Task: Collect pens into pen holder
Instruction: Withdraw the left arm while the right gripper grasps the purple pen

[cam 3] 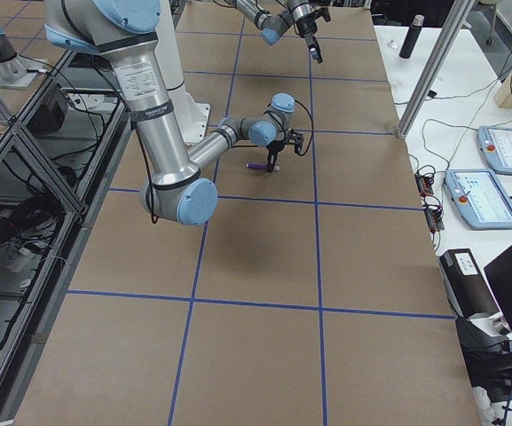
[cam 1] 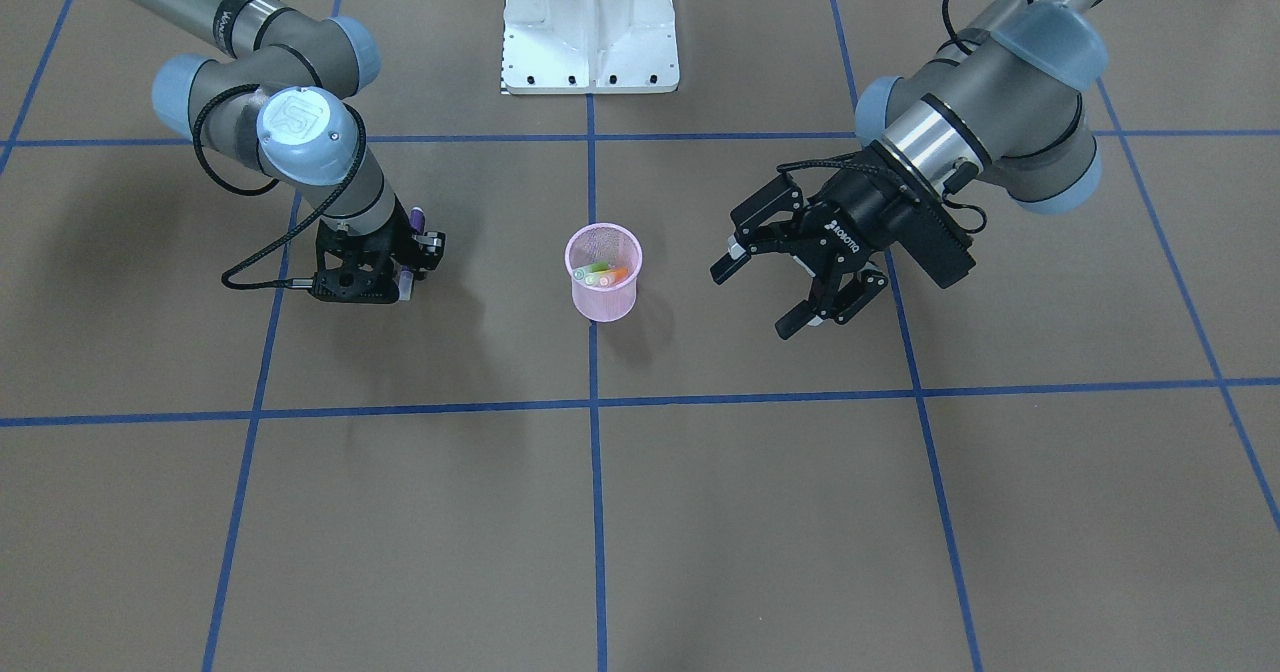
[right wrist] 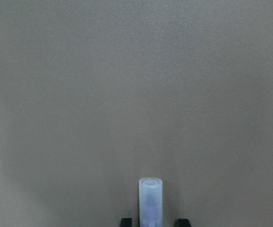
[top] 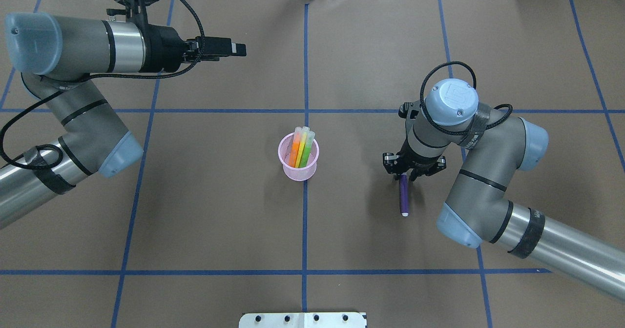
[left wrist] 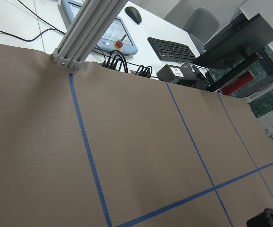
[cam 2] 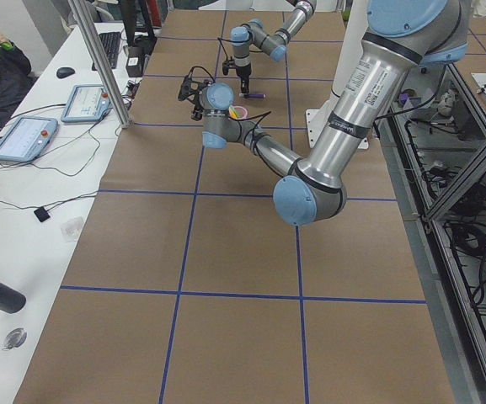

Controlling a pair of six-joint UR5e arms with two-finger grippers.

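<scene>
The right pincer (top: 408, 174) points straight down over the translucent cap end of the purple pen (top: 404, 198), which lies flat on the counter (top: 219, 196) well to the side of the pen holder (top: 298, 171); its jaws are parted, one on each side of the cap, with a slight gap showing. The orange pen (top: 294, 154) and green pen (top: 304, 154) stand leaning inside the holder. The left pincer (cam 1: 755, 301) hangs spread wide and empty
</scene>
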